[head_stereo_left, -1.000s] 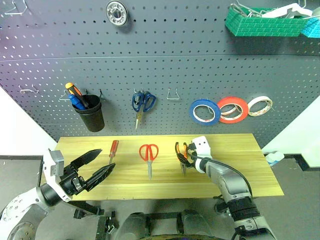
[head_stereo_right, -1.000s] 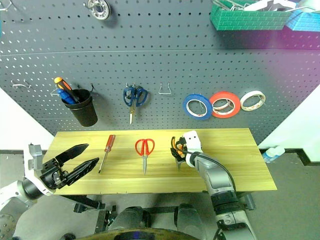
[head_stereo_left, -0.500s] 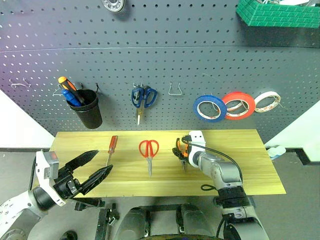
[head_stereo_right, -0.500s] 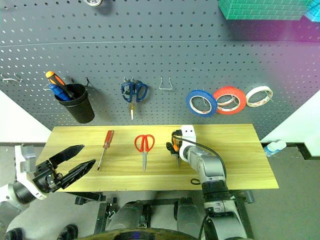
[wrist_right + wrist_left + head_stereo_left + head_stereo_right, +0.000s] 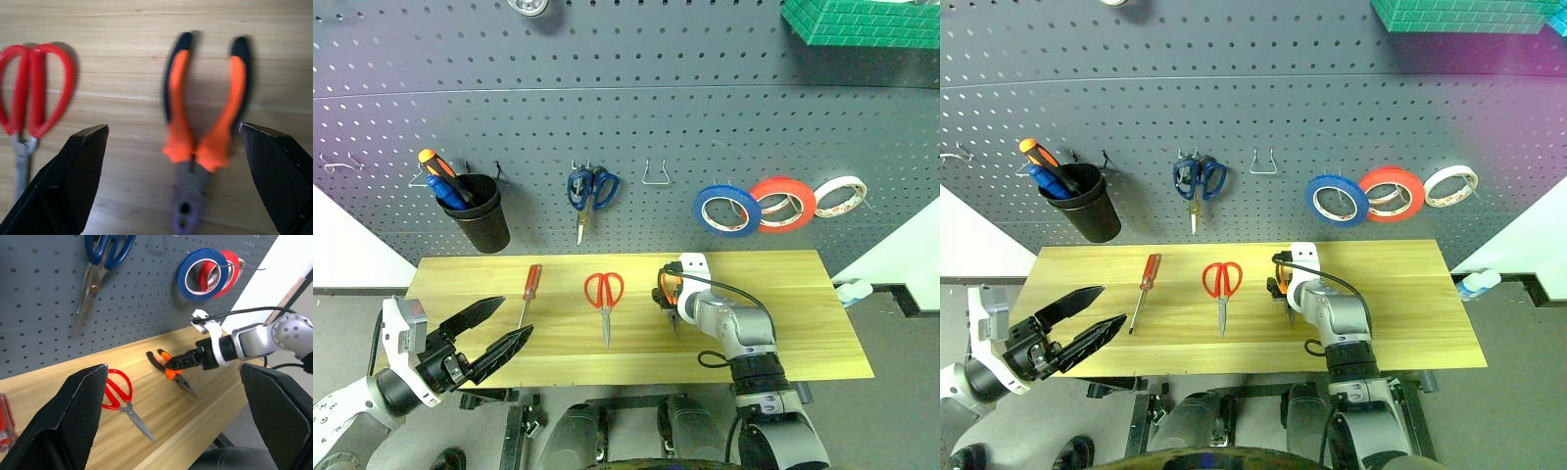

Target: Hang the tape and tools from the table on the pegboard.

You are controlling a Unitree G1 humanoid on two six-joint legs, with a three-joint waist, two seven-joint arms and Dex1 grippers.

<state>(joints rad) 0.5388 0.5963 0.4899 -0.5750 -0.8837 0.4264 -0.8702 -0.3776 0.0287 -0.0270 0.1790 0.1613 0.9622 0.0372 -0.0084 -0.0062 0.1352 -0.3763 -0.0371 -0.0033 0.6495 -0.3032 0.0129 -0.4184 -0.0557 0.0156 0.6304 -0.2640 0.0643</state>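
The orange-and-black pliers (image 5: 200, 117) lie flat on the wooden table (image 5: 793, 323), handles toward the pegboard (image 5: 705, 108). My right gripper (image 5: 670, 300) hangs open just above them, pointing down, one finger to each side of the handles. The red-handled scissors (image 5: 604, 292) lie left of the pliers. Further left lies the slim red screwdriver (image 5: 530, 286). The blue tape (image 5: 726, 210) hangs on a pegboard hook. At the table's front left corner my left gripper (image 5: 513, 317) is open and holds nothing.
On the pegboard hang a black cup with screwdrivers (image 5: 483, 223), blue-handled scissors (image 5: 590, 191), a bare hook (image 5: 654, 177), a red-orange roll (image 5: 784, 204) and a white roll (image 5: 839, 196). A green basket (image 5: 860, 23) sits top right. A bottle (image 5: 853, 292) stands beyond the table's right end.
The camera has tilted down, shifting the whole picture. My right gripper has tipped more steeply down over the pliers and edged slightly left. The left gripper has stayed put.
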